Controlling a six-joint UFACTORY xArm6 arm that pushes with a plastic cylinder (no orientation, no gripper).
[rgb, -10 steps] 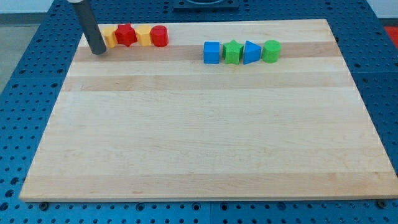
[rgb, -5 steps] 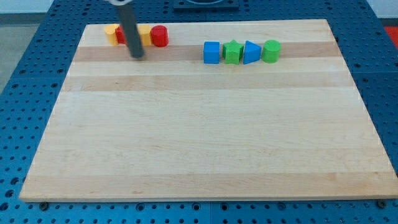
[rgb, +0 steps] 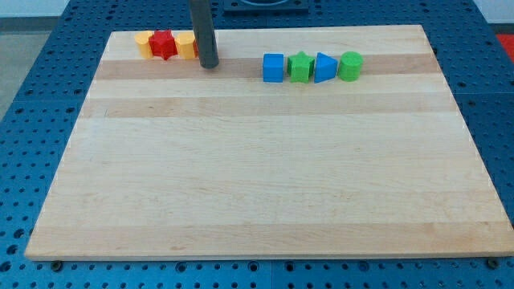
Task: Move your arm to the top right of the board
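One upright rod, my tip [rgb: 209, 64] just right of yellow block [rgb: 186, 46]

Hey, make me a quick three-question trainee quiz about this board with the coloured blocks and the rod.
1. True or false: my tip sits at the view's right end of the red and yellow row.
2. How many blocks are in the blue and green row?
3. Multiple choice: which block lies farthest toward the view's right? A) blue cube B) green cylinder C) red star-shaped block

Key
1. True; the rod stands just beside the yellow block and hides whatever lies behind it.
2. Four: the blue cube, a green block, a blue wedge and the green cylinder.
3. B
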